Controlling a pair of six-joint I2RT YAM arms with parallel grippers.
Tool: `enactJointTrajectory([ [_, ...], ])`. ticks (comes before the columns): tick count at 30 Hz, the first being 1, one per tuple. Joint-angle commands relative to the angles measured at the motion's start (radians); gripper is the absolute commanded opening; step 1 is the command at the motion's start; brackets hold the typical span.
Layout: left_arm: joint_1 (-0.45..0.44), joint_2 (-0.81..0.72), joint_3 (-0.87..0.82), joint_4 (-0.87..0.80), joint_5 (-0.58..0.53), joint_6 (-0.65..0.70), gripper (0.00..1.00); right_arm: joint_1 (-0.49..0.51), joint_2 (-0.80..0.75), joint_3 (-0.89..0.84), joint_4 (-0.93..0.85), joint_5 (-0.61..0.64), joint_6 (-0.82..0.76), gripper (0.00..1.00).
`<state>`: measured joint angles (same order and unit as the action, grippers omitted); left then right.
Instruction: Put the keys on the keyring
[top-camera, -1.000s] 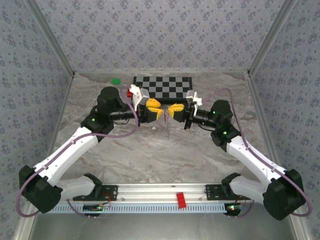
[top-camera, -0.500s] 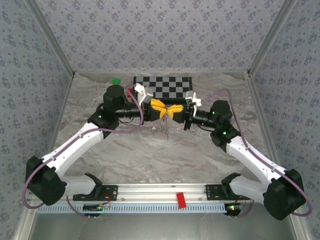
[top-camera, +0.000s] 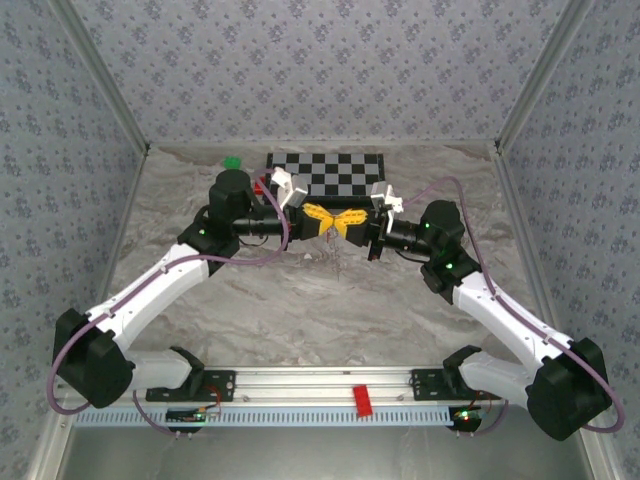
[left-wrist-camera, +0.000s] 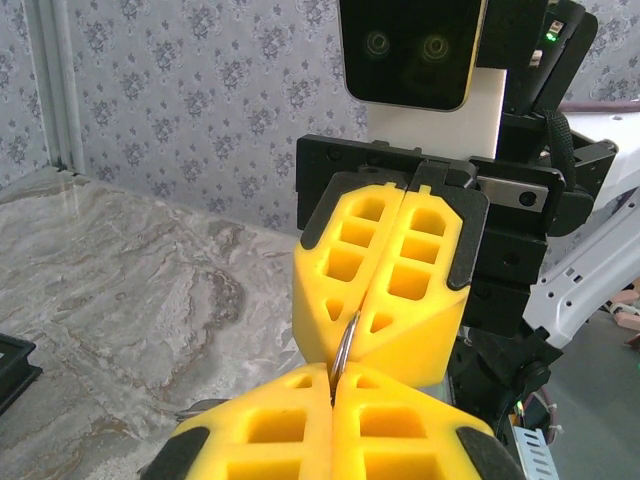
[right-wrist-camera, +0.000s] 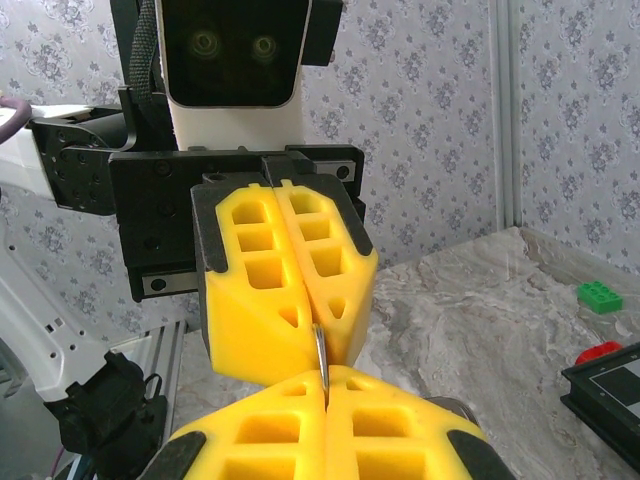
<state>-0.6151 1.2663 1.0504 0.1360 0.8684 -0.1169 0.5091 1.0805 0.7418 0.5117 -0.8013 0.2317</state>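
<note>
My two grippers meet tip to tip above the table's middle, just in front of the chessboard. The left gripper (top-camera: 320, 216) and the right gripper (top-camera: 349, 222) are both shut, their yellow fingers pressed together. Pinched between the two pairs of fingertips is the keyring (left-wrist-camera: 345, 352), of which I see a thin grey metal edge. In the left wrist view my left gripper (left-wrist-camera: 333, 385) holds its lower end and the right gripper (left-wrist-camera: 362, 322) its upper end. The right wrist view shows the same keyring (right-wrist-camera: 319, 356) between the right gripper (right-wrist-camera: 325, 386) and the left gripper (right-wrist-camera: 307, 318). The keys are hidden.
A chessboard (top-camera: 325, 172) lies at the back of the marble table, with a green block (top-camera: 232, 161) and a red piece (top-camera: 260, 185) to its left. A red block (top-camera: 362, 399) sits on the front rail. Patterned walls close in three sides.
The left gripper has moved right to meet the right gripper and has shut on the keyring. The thin thing that hung below the fingertips earlier still shows. The right arm has barely moved.
</note>
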Motion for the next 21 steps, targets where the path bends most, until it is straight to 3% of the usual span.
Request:
enactJointTrajectory([
  [1,-0.009,0.003,0.019,0.038,0.048,0.015,0.0,0.007,-0.015,0.005,0.015,-0.002,-0.011,0.0],
  [3,-0.008,0.002,0.023,0.018,0.044,0.029,0.0,0.003,-0.02,0.003,-0.002,0.003,-0.02,0.0],
  [8,-0.008,-0.002,0.047,-0.088,0.006,0.104,0.0,-0.015,-0.056,0.01,-0.124,0.034,-0.065,0.18],
  [14,-0.009,0.006,0.084,-0.244,-0.042,0.219,0.0,-0.026,-0.109,0.093,-0.474,0.12,-0.227,0.27],
  [21,-0.019,0.042,0.141,-0.407,-0.093,0.333,0.0,-0.002,-0.038,0.306,-0.861,0.179,-0.378,0.38],
])
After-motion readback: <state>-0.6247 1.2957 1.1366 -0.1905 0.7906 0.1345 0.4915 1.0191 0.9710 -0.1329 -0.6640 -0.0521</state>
